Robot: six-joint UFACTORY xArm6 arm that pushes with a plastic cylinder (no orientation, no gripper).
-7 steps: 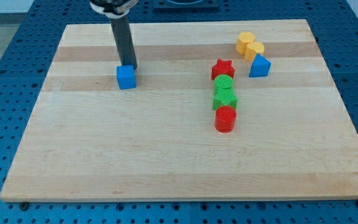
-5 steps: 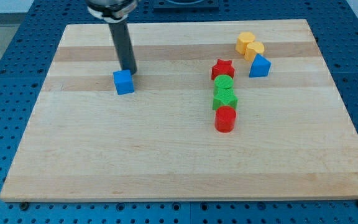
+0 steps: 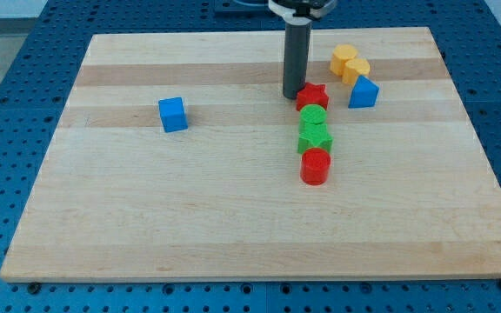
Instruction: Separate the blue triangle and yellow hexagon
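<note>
The blue triangle sits near the view's top right, touching the yellow heart just above it. The yellow hexagon sits against the heart's upper left. My tip is at the left edge of the red star, well to the left of the blue triangle and yellow hexagon.
Below the red star runs a column: a green round block, a green star-like block and a red cylinder. A blue cube sits alone at the view's left. The wooden board lies on a blue perforated table.
My tip has left the blue cube at the view's left and moved far right to the red star. The blue cube shifted slightly down-left earlier; other blocks have not moved.
</note>
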